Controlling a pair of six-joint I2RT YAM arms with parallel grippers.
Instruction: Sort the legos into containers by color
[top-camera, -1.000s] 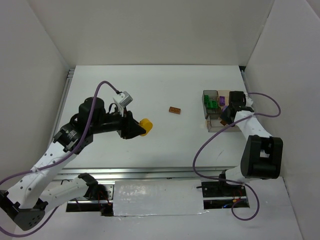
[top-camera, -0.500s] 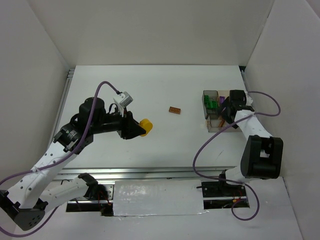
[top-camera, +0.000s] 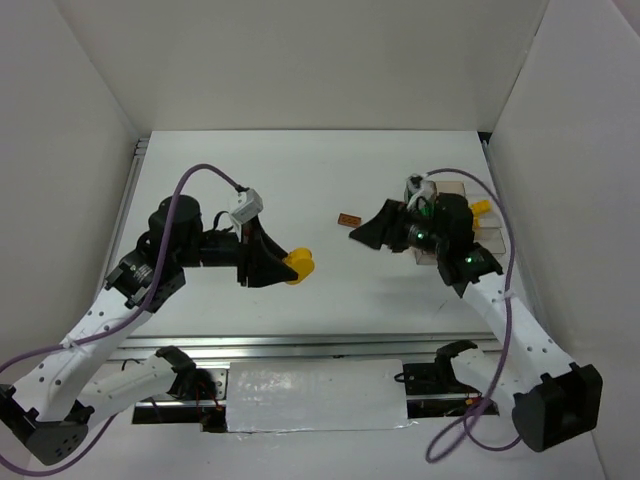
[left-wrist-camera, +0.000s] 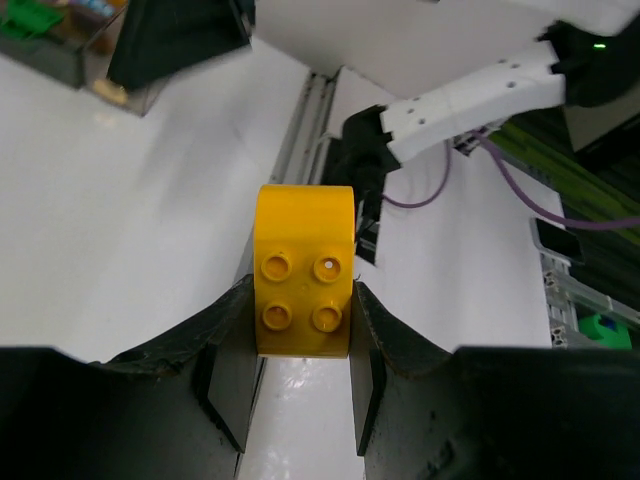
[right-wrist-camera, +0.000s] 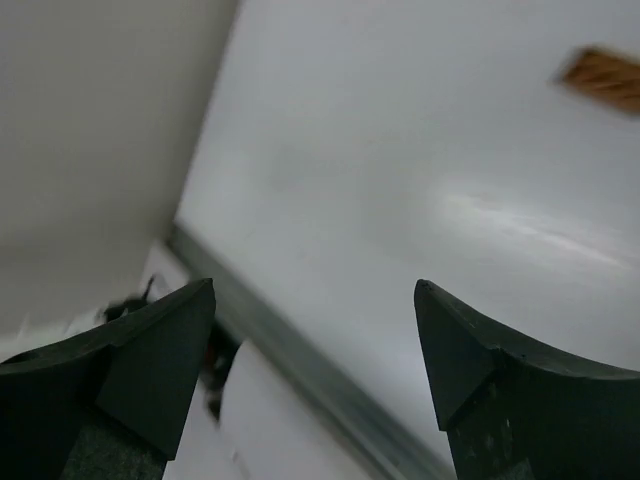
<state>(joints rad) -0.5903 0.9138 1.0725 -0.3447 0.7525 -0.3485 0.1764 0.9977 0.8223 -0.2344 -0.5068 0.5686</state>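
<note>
"One brick is in hand: the left fingers (top-camera: 278, 265) are clamped on a rounded yellow brick (left-wrist-camera: 303, 270), pinching its two sides, studs facing the wrist camera. It looks lifted off the worktop (top-camera: 300, 170)."

"And the right fingers (top-camera: 362, 236)?"

"Spread wide, nothing between them. They hang over bare worktop, tips just beside the brown-orange brick (top-camera: 349, 220), which lies alone near the middle."

"Where's the compartment tray (top-camera: 455, 186)?"

"At the right side, half hidden behind the right arm (top-camera: 500, 300). The left wrist view catches a green brick (left-wrist-camera: 28, 15) lying in a smoky compartment, and from above a yellow-orange piece (top-camera: 482, 208) shows at the tray's right side. The other compartments I can't read."

"So how far along?"

"Late, I'd judge. Only two bricks show outside the tray: the yellow one in the left fingers and the brown-orange one on the worktop. The yellow one is well apart from the tray and must cross about half the worktop; the brown-orange one has not been gripped."
</note>
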